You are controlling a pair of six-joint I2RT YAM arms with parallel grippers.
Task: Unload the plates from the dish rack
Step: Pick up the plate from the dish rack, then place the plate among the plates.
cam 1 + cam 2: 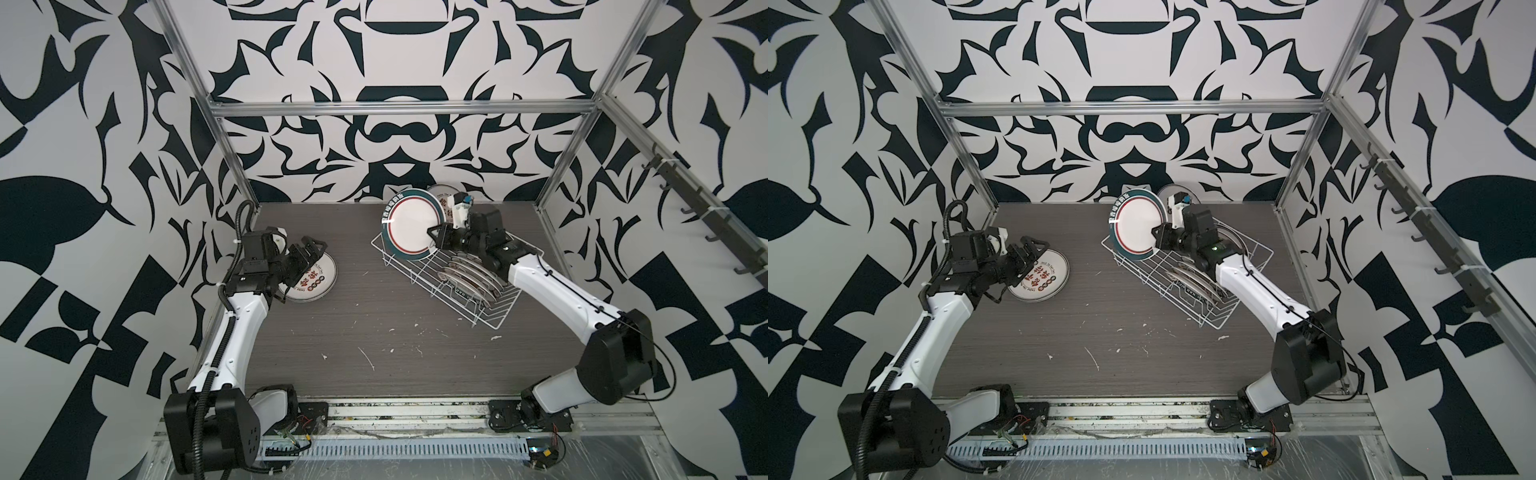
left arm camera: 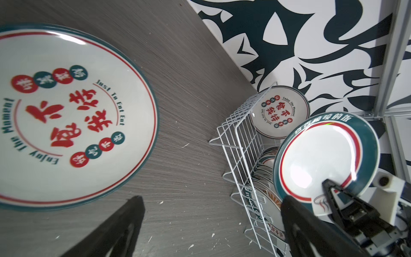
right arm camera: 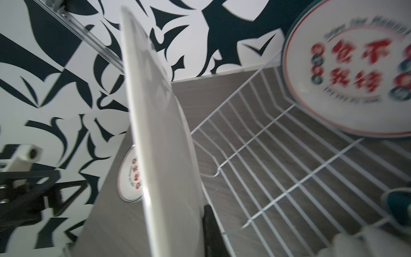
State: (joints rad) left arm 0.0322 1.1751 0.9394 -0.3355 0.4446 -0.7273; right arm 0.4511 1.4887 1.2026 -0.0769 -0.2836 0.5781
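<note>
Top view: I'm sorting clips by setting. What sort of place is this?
Probably a robot test cell, not a kitchen: aluminium frame, printed backdrop walls, dish rack on a scratched tabletop.

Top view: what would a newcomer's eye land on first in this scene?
The bold black-and-white patterned walls dominate. Next, the right gripper pinches a green-rimmed plate roughly upright at the far end of the dish rack, which holds more plates. On the left arm's side, a plate with red characters lies flat on the table by the open left gripper.
</note>
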